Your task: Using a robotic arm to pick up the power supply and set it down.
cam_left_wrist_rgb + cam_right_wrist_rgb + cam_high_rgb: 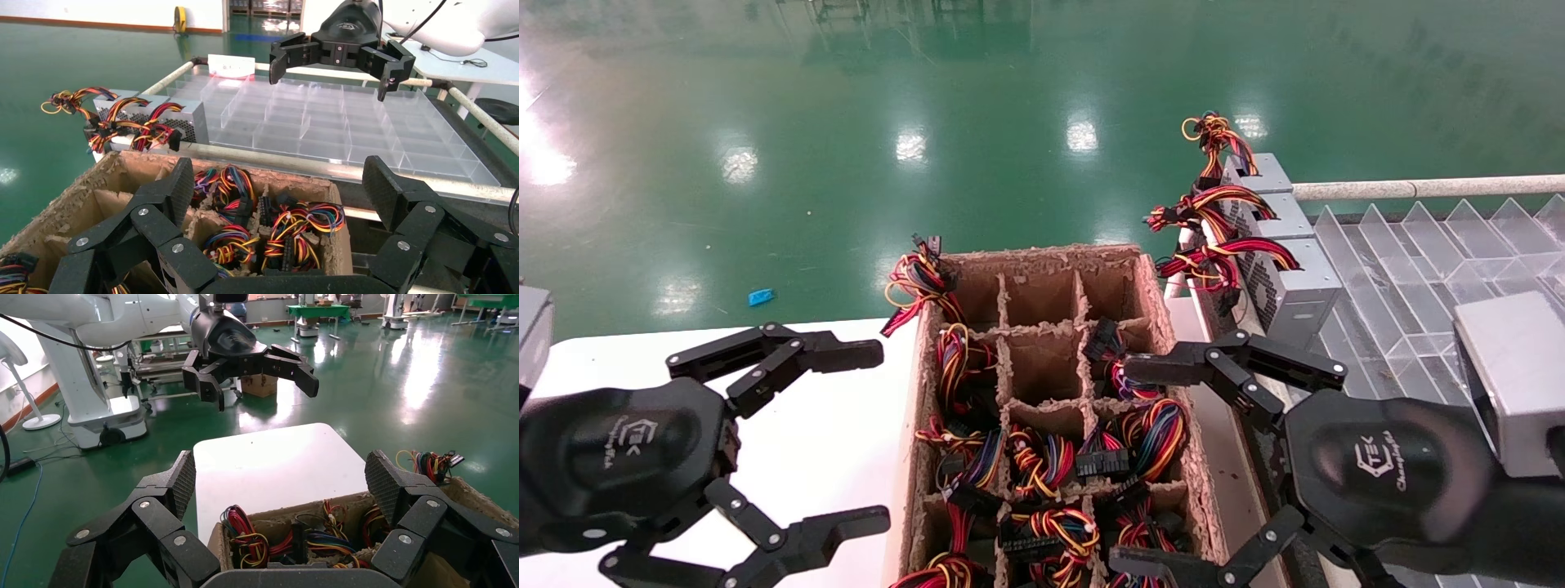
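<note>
Green glossy floor lies beyond the white desk (805, 441), where a divided cardboard box (1152, 294) holds power supplies (1042, 461) on end, wires up. Both pincers hover spread apart: left pincer (842, 437) over the desk, right pincer (1152, 465) over the box's right edge. You should centre over one cell, descend straight, and avoid snagging neighbouring wires.

Three power supplies (1275, 269), two grippers (862, 437)

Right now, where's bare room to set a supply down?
Free: white table left of the carton, and clear tray bays beyond the three supplies. Crowded: carton's near cells, full of wires. Left gripper and right gripper hang open.
</note>
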